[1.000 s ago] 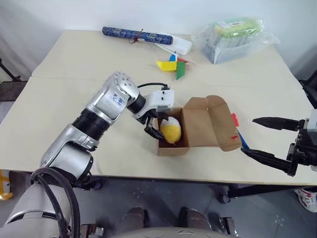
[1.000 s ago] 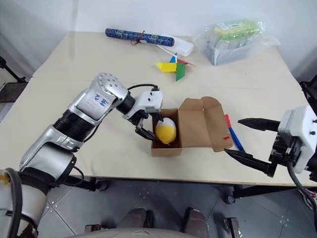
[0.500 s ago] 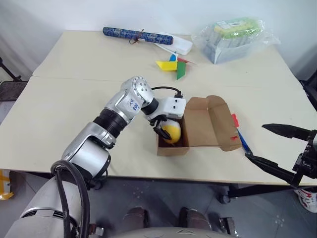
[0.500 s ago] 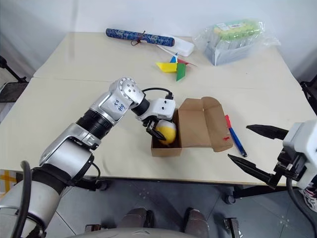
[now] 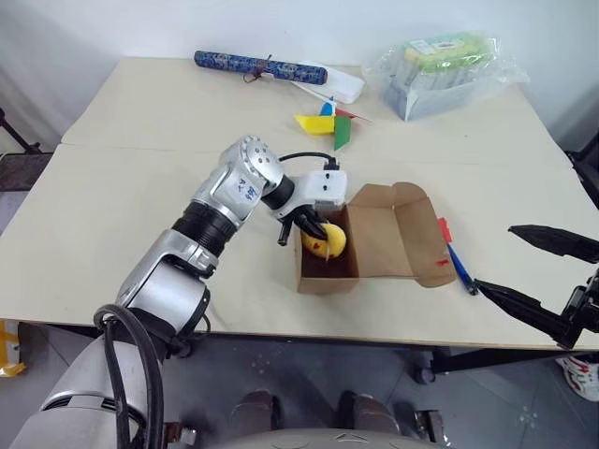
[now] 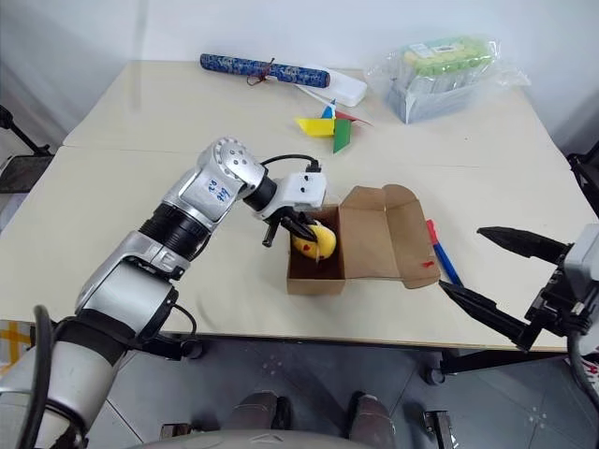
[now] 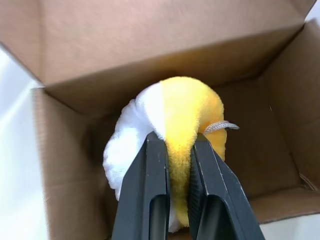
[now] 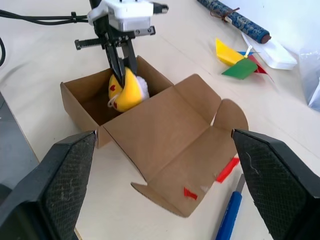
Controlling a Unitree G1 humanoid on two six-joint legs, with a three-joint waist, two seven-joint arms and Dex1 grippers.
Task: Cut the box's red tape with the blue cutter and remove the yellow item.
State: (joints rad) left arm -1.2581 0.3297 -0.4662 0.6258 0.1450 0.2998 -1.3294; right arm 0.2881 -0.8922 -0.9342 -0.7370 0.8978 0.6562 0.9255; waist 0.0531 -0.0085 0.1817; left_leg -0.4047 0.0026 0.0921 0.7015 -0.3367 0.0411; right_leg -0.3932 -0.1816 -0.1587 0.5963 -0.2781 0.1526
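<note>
Our left tool [image 7: 170, 150] pinches the yellow item [image 7: 170, 130] inside the open box [image 5: 370, 245]; right tool [image 6: 501, 276] wide, empty, blue cutter [image 6: 442, 259] just beside it on the tabletop [image 5: 140, 168]; thin pinch on soft fabric could slip on lifting, or drag the box.

Head views look down over the box [image 5: 360, 245] — wrist views close in.

The left end effector [image 6: 301, 227] pinches the yellow item [image 6: 316, 242] inside the open box [image 6: 360, 245]; the blue cutter [image 6: 443, 259] lies beside it on the counter [image 6: 122, 178].
</note>
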